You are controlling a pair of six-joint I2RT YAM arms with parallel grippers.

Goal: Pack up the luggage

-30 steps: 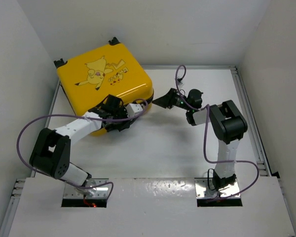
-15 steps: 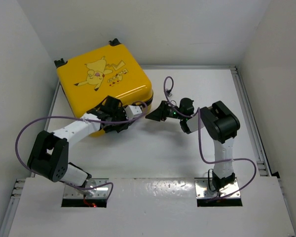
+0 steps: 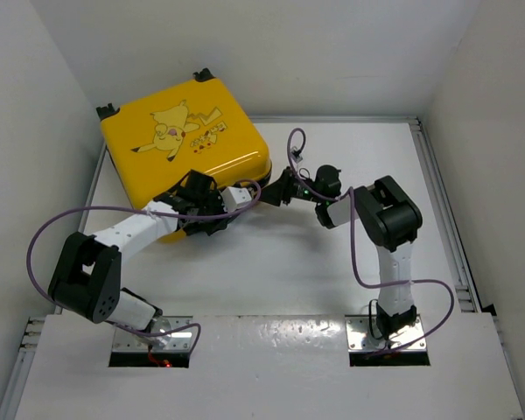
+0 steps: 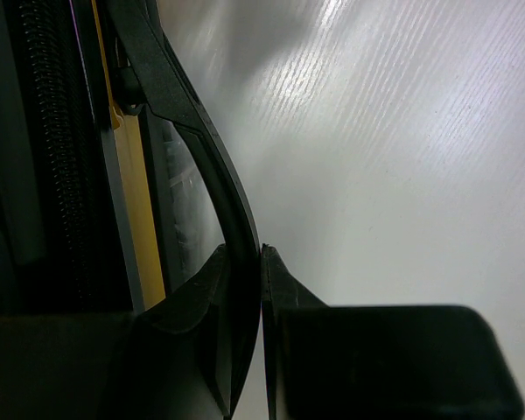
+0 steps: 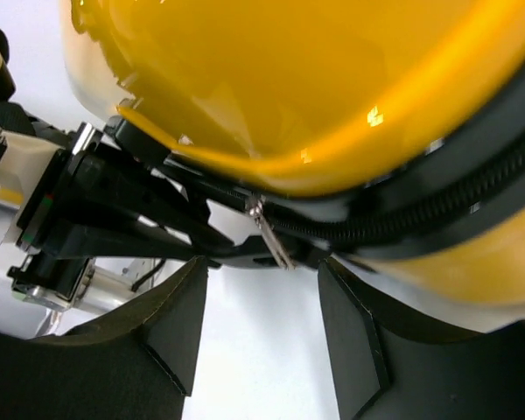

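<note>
The yellow suitcase [image 3: 185, 144] lies flat and closed in the upper left of the overhead frame, its Pikachu print facing up. Over the last second the right gripper [image 3: 280, 190] has slid slightly leftward, staying just beside the case's lower right corner. Its wrist view now fills with the yellow shell and the black zipper track, and the small metal zipper pull [image 5: 271, 234] hangs in the open gap between the spread fingers [image 5: 171, 328], not yet pinched. The left gripper [image 3: 229, 198] has barely shifted at the same corner; its jaws are clenched on the thin black handle strap [image 4: 236, 262] of the suitcase, steadying it. Judging from this, the work appears to be on the zipper, with the right arm lined up to take the pull; whether the zip is run fully shut cannot be told from these views
</note>
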